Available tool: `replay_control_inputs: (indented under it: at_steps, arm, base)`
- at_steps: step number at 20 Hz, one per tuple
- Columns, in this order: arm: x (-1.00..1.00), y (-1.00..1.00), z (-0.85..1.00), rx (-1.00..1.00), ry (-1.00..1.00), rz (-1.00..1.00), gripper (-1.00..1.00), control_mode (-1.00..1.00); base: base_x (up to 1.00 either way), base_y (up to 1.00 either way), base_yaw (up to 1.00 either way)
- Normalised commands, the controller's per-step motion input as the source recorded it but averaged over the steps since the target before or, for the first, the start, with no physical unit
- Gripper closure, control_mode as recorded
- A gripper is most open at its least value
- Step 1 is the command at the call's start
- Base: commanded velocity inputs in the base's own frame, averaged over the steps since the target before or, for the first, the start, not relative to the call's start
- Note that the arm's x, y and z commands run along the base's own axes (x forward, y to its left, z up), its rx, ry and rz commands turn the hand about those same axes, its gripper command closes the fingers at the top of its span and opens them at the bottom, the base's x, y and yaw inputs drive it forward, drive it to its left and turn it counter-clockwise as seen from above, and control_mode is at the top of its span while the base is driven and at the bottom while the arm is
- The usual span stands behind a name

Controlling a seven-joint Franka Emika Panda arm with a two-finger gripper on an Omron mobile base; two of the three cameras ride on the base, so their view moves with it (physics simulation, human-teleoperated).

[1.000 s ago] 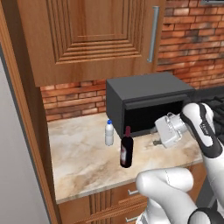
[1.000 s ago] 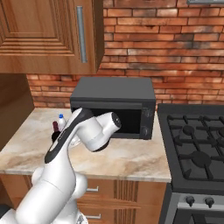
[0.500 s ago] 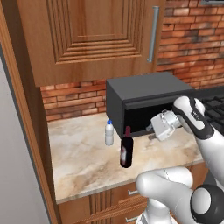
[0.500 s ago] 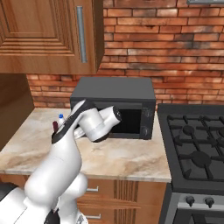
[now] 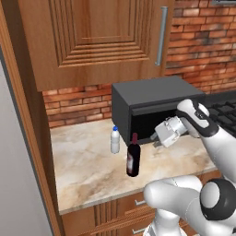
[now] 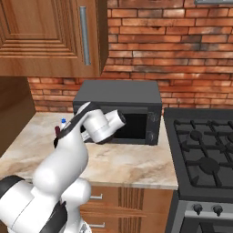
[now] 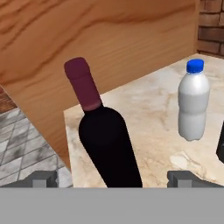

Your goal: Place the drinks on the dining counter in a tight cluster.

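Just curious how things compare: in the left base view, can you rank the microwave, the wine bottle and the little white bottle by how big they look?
1. microwave, largest.
2. wine bottle.
3. white bottle, smallest, though it stands slightly farther back.

Light was even and bright, with no glare anywhere. The wine bottle and the white bottle cast only faint, soft shadows on the marbled tabletop. The microwave cavity stayed dark. Rendered edges looked crisp, without blur; the hand view sat tilted.
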Motion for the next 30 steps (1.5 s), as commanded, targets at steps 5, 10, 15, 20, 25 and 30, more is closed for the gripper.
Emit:
replay_control_inputs:
  at_steps: [5,10,15,20,25,30]
  arm:
    - [0.0,0.17,-0.23,0.0,0.0,0.0,-1.0,-1.0]
    - [-0.04,0.07,-0.26,0.0,0.0,0.0,-1.0,-1.0]
    - [-0.06,0.01,-0.09,0.0,0.0,0.0,-1.0,-1.0]
    - [0.0,0.0,-0.01,0.0,0.0,0.0,-1.0,-1.0]
    - [0.0,0.14,0.0,0.0,0.0,0.0,-1.0,-1.0]
    - [0.0,0.18,0.0,0.0,0.0,0.0,-1.0,-1.0]
  base:
    - [0.0,0.0,0.0]
    - [0.0,0.0,0.0]
    - [0.0,0.0,0.0]
    - [0.0,0.0,0.0]
    - [0.0,0.0,0.0]
    - [0.0,0.0,0.0]
